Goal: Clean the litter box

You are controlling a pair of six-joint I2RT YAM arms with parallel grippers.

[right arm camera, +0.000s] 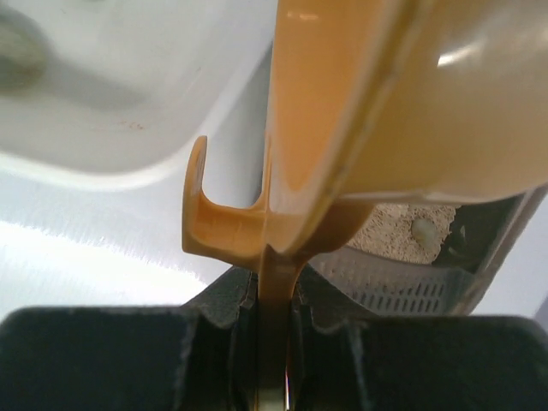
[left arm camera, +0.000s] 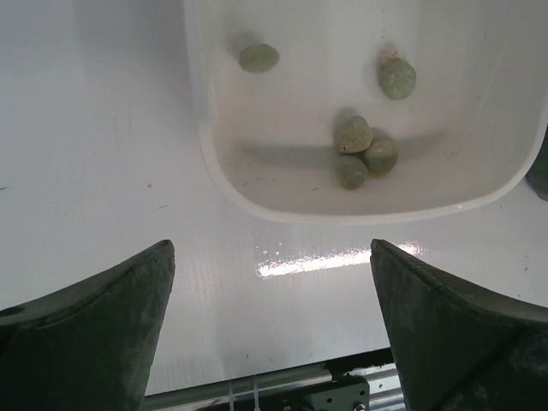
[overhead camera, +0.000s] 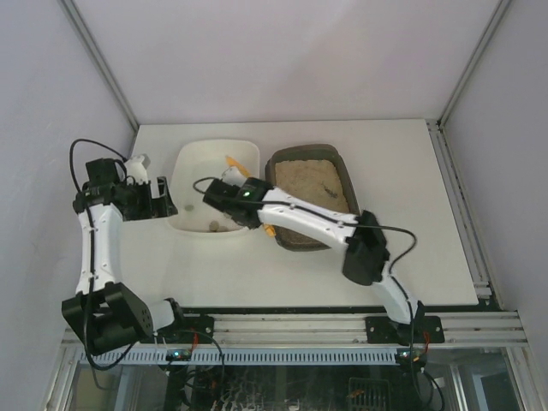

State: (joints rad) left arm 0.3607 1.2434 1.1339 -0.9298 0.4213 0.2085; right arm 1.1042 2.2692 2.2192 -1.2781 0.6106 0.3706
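Observation:
The litter box [overhead camera: 301, 151], a dark tray of tan litter, lies right of a white tray [overhead camera: 193, 151]. My right gripper [overhead camera: 227, 177] reaches over the white tray's right side. It is shut on the thin handle of an orange scoop [right arm camera: 295, 154], held edge-on between the fingers [right arm camera: 227, 304]. Behind the scoop I see the litter [right arm camera: 390, 229] and one pale lump [right arm camera: 422, 228] in it. The scoop's tip [overhead camera: 231, 160] pokes out above the white tray. My left gripper [left arm camera: 272, 247] stands open over bare table, left of the white tray, holding nothing.
The white tray [left arm camera: 282, 214] holds several grey-green lumps [left arm camera: 353, 134]. The table's near edge and the metal rail [left arm camera: 282, 390] lie well away from my left fingers. The right arm [overhead camera: 317, 223] crosses the litter box's front right corner.

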